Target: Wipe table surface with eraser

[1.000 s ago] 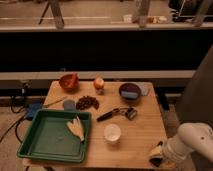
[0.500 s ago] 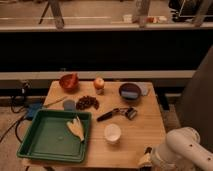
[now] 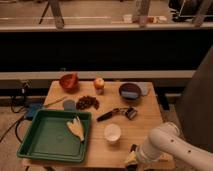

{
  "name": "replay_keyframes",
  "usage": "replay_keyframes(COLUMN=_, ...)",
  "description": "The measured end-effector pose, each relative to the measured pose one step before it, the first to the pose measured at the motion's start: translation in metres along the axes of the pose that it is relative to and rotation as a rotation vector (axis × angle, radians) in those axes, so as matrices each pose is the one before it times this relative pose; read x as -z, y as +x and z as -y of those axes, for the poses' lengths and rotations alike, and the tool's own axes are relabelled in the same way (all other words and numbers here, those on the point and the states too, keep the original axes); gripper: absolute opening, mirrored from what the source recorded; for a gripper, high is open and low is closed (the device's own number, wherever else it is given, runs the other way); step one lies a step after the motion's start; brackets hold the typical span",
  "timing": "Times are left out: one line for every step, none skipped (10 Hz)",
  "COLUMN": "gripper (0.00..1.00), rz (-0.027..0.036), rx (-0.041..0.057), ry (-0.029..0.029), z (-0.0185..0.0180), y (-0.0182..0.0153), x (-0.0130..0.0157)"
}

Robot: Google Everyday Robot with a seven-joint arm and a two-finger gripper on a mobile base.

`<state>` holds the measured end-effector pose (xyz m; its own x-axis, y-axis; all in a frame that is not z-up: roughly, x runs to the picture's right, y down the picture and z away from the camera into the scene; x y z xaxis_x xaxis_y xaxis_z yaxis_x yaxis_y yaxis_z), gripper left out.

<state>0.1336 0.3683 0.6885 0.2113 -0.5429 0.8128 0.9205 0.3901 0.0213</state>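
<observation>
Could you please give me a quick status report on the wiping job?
Tool low at the table surface's near right edge. Eraser at the tool's tip, on the wood. White cup close by to the left.

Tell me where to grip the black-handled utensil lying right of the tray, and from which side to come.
Grip the black-handled utensil mid-handle, on the dark bar left of its grey head. It lies flat, angled up to the right, so probably come straight down, fingers across the handle's width. The white cup sits just in front of it, so avoid a low frontal approach. The gripper is at the table surface's front edge, with the eraser.
</observation>
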Motion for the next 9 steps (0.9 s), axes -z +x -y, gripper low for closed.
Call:
replay_keyframes(gripper=0.0, rz=-0.00118, rx=0.01234, ry=0.00025, z=0.00723, y=0.00812, x=-0.00237)
replay_keyframes(gripper=0.0, rz=-0.00455, rx=0.0017, ry=0.0002, z=0.00342, y=0.00996, x=-0.00106)
replay_keyframes(gripper=0.0, rz=-0.00646, rx=-0.00762, ry=0.00358, z=0.00236, y=0.01423, x=-0.00099)
replay_keyframes(gripper=0.0, rz=-0.00155, rx=-0.01004, ry=-0.00038, z=0.00187, y=0.01539, x=-0.00171)
replay_keyframes(gripper=0.0, rz=-0.00176, rx=-0.0125, ry=0.00143, z=0.00236, y=0.01541, x=-0.00159)
replay_keyframes(gripper=0.0, rz=0.00164, rx=-0.01909, ry=0.00244, z=0.00156, y=0.01302, x=0.00001)
replay_keyframes(gripper=0.0, rz=-0.01702, rx=-0.02303, ry=-0.00081, z=0.00128, y=0.01751, x=0.00288)
replay_keyframes(gripper=0.0, rz=-0.01438, rx=-0.01636, ry=0.0003, z=-0.00068, y=0.00921, x=0.00194)
replay_keyframes(gripper=0.0, rz=0.00156, rx=0.00071, ry=0.00007, z=0.0006, y=-0.00011, x=-0.00034)
